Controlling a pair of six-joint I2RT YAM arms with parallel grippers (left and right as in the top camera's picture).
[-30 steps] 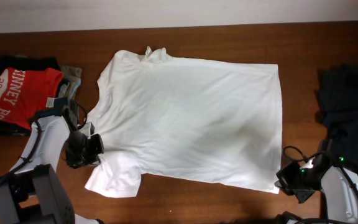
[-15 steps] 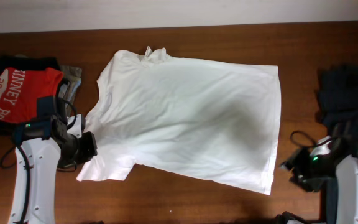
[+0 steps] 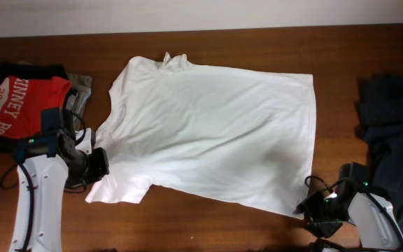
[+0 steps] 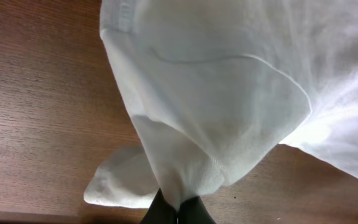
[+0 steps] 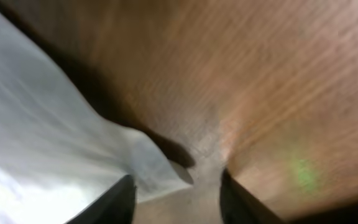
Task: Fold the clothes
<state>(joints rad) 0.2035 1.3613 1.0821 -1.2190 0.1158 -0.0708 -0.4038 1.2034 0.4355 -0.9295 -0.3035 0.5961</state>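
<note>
One white shirt (image 3: 208, 133) lies spread; left hand (image 4: 178, 210) pinches it, right hand (image 5: 174, 194) gapes open.

The shirt (image 3: 208, 133) covers the middle of the table (image 3: 208, 231), so any path across the middle goes over cloth. At 9 o'clock the red shirt (image 3: 12, 105) and a grey cloth (image 3: 82, 89) lie near the sleeve, with only a narrow bare strip between. At 3 o'clock dark clothes (image 3: 390, 119) take the edge, and a lane of wood separates them from the hem. Bare wood runs along 12 and 6 o'clock. The left arm (image 3: 37, 189) stands at 8 o'clock and the right arm (image 3: 366, 220) at 5 o'clock.
</note>
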